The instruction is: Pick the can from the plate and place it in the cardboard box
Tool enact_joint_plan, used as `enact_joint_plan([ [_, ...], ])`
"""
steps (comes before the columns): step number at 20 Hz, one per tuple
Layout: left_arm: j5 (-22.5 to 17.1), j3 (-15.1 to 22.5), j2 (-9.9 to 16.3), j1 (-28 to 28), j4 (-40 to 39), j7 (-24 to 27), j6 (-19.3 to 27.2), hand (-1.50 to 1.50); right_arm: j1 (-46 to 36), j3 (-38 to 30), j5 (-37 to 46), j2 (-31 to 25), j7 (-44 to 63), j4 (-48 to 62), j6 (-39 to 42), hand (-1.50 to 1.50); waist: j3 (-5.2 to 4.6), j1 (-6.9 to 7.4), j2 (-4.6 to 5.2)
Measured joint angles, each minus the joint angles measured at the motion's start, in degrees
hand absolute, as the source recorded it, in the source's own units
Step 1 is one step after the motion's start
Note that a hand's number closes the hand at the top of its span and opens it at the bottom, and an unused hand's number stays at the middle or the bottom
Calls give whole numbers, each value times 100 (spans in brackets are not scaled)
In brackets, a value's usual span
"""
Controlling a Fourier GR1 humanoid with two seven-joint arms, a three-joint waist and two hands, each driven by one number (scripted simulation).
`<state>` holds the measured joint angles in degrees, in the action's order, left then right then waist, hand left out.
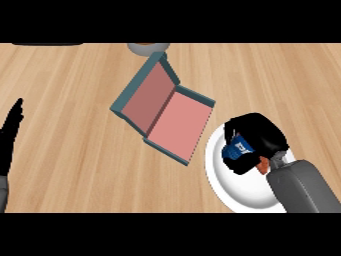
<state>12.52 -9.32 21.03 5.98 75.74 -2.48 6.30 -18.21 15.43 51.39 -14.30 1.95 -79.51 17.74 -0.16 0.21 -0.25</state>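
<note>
The wooden counter (pixel 69 125) lies bare between the box (pixel 165 112) and the left hand (pixel 2 145), which rests open at the left edge. The box, pink inside, sits just beside the white plate (pixel 236 192). Over the plate, the right hand (pixel 261 135) curls round the blue can (pixel 241 147); its long axis is hidden.

one can (pixel 241 148), one plate (pixel 232 192), one box (pixel 165 111) (open), two hands (pixel 256 134) (pixel 2 145).
</note>
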Motion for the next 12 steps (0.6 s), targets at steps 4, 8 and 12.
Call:
enact_joint_plan([
  [4,2,20,6,-105,294,-156,-74,0,-292,-476,-105,-677,-1009,514,-185,150,2,45,8],
  [8,44,29,-31,-12,281,-228,-59,0,-589,-922,-61,-1182,-1897,1215,-762,150,2,52,17],
  [12,13,-54,-22,-59,298,-219,-114,0,-749,-1270,-67,-1420,-2167,1237,-1025,150,10,19,20],
])
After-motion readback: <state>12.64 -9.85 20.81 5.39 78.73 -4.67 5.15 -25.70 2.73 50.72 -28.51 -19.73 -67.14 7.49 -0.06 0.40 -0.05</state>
